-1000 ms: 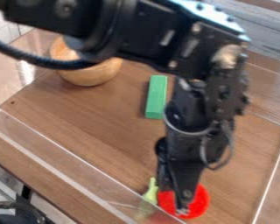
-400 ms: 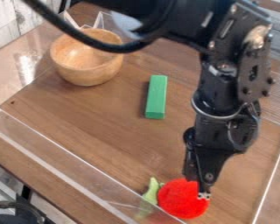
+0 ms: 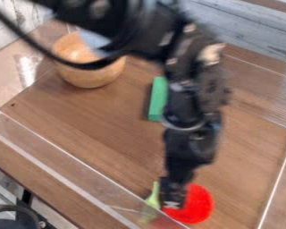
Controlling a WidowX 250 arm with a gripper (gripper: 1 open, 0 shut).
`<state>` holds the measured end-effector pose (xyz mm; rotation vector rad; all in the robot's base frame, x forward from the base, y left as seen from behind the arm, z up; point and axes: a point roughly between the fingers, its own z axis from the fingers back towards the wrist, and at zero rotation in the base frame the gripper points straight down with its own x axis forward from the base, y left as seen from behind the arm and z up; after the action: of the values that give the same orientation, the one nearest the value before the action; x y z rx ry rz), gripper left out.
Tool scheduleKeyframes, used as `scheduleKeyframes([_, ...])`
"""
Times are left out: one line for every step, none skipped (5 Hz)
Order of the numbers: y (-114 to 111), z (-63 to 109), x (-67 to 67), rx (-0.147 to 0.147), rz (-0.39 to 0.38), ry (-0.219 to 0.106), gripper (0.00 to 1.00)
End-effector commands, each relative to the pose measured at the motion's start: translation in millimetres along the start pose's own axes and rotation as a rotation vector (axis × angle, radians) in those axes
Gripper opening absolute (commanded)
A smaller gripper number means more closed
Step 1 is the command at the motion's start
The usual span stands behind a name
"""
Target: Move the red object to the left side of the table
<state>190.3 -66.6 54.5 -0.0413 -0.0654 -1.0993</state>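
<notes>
Behind the blurred hand (image 3: 175, 199), whose grip I cannot tell, sits a wooden bowl (image 3: 86, 75).

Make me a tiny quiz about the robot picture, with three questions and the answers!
1. What color is the small rectangular block?
2. True or false: the round bright-red toy fruit is inside the round wooden bowl.
3. Fill in the blank: the fruit's leafy stem is light ____.

Key: 1. Green. 2. False. 3. Green.
</notes>
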Motion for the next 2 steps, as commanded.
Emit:
scheduleKeyframes([1.9, -3.9, 13.1, 0.021, 0.025, -0.023, 1.00])
scheduleKeyframes([0.5, -20.5, 16.5, 0.012, 0.054, -0.022, 1.00])
